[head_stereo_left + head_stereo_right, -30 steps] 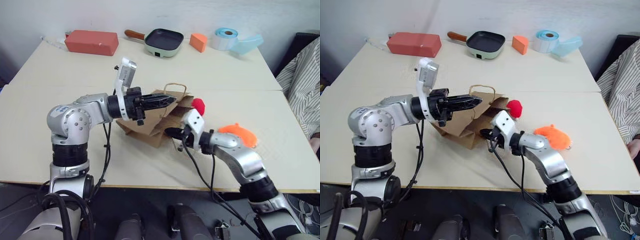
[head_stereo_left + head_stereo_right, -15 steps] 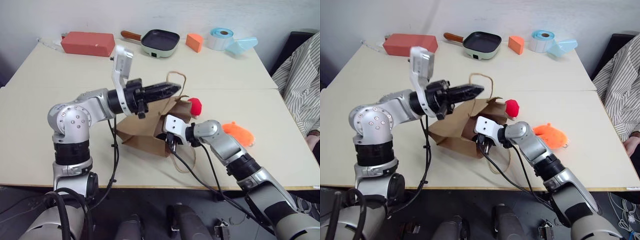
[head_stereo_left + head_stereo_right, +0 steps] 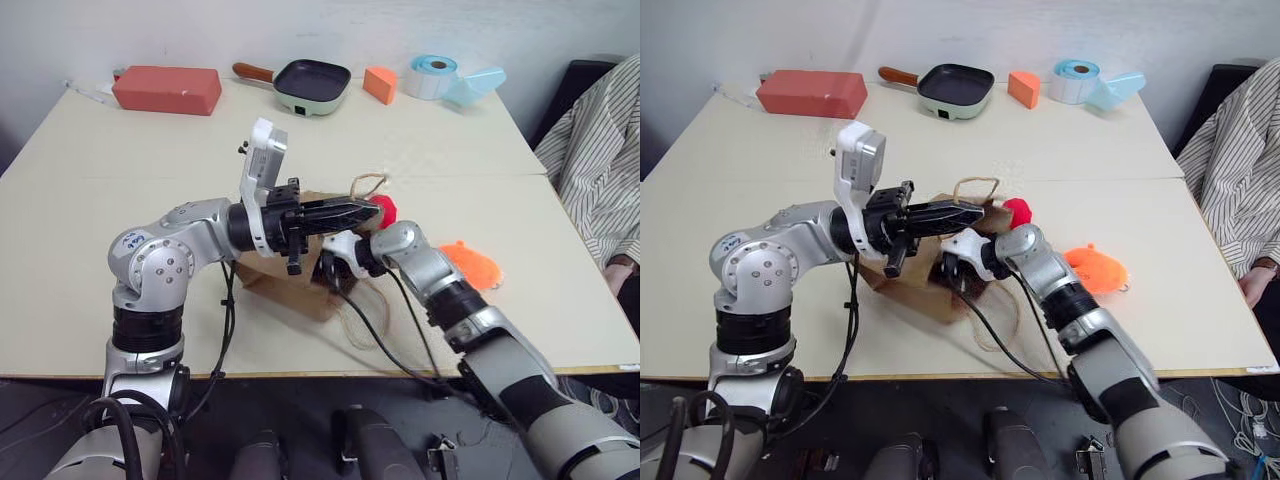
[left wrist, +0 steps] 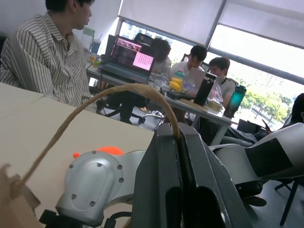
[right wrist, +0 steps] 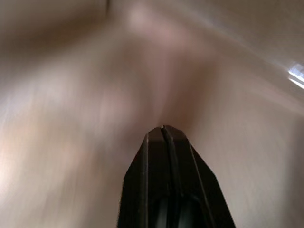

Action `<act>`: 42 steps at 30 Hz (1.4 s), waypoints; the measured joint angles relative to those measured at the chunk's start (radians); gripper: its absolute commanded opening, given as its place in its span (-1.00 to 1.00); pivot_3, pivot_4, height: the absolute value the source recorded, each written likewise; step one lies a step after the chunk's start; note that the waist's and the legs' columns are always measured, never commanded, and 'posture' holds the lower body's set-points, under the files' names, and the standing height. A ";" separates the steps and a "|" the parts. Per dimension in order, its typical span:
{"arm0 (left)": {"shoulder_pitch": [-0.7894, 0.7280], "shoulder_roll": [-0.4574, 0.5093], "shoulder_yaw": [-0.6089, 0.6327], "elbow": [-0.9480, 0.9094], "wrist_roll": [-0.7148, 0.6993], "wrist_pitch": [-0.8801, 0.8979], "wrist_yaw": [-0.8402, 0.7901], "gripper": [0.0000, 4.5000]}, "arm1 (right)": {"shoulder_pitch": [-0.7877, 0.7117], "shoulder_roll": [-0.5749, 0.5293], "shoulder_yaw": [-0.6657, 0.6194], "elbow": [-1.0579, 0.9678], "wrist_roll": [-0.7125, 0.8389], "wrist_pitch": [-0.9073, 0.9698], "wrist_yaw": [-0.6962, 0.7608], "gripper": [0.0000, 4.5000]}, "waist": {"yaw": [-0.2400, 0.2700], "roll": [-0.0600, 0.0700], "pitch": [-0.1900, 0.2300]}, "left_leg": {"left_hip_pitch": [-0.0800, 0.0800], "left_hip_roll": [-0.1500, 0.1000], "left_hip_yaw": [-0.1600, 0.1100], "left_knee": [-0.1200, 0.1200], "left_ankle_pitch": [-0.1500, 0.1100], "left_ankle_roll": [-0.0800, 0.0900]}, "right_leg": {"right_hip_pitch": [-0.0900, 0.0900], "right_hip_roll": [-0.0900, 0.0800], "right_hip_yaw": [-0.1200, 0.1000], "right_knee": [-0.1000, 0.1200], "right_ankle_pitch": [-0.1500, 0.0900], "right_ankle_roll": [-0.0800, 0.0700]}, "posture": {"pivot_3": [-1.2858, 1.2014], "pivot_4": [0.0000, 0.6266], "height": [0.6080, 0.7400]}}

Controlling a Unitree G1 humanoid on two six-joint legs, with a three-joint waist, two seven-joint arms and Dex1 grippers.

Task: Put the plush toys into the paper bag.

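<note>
Task stage: bag opening; no toy loaded yet. Both plush toys outside the paper bag [image 3: 925, 290], resting on the table [image 3: 760, 170].

Left gripper [image 3: 368, 211]: clenched on the twisted cord handle [image 4: 95, 102], lifting one edge of the bag mouth off the table. In the left wrist view, cord looped up and pinched between the closed fingers [image 4: 164, 156].

Right gripper [image 5: 164, 130]: fingers pressed together, grasping nothing, pushed into the bag mouth; brown paper on all sides in the right wrist view. Judged as spreading the opening from inside.

Remaining: widen and steady the mouth, pick up each toy, drop each inside.

Paper bag: brown kraft, creased and partly collapsed, lying on its side near the middle of the table, mouth facing the robot's right. Second cord handle [image 3: 352, 322] lying loose on the table toward the near edge.

Red plush toy [image 3: 1017, 211]: small, round, just beyond the bag mouth. Orange plush toy [image 3: 1097, 270]: flat, fuzzy, on the robot's right, beside the right forearm, apart from the bag.
</note>
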 measured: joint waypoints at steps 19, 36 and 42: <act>-0.140 0.018 0.164 0.179 -0.075 -0.018 0.120 -1.00 | 0.088 0.033 0.040 -0.136 -0.105 0.050 -0.175 -0.99 | 0.004 0.000 -0.001 | 0.016 -0.001 -0.001 -0.003 0.000 -0.002 | 0.015 0.000 0.001 -0.003 0.000 0.000 | 0.03 -0.52 1.00; -0.068 0.065 0.021 0.170 0.045 -0.099 0.002 -1.00 | 0.410 -0.217 -0.195 -0.924 0.124 0.426 -0.195 -0.99 | 0.034 0.000 0.000 | -0.003 -0.001 -0.003 -0.004 0.000 -0.001 | -0.002 0.000 -0.001 -0.005 0.000 0.000 | 0.03 -0.52 1.00; -0.074 0.070 0.001 0.180 0.056 -0.099 -0.035 -1.00 | 0.635 -0.345 -0.420 -1.200 0.275 0.546 -0.234 -0.99 | 0.045 0.000 0.000 | -0.003 -0.001 -0.003 -0.004 0.000 -0.001 | -0.001 0.000 0.000 -0.010 0.000 0.000 | 0.03 -0.52 1.00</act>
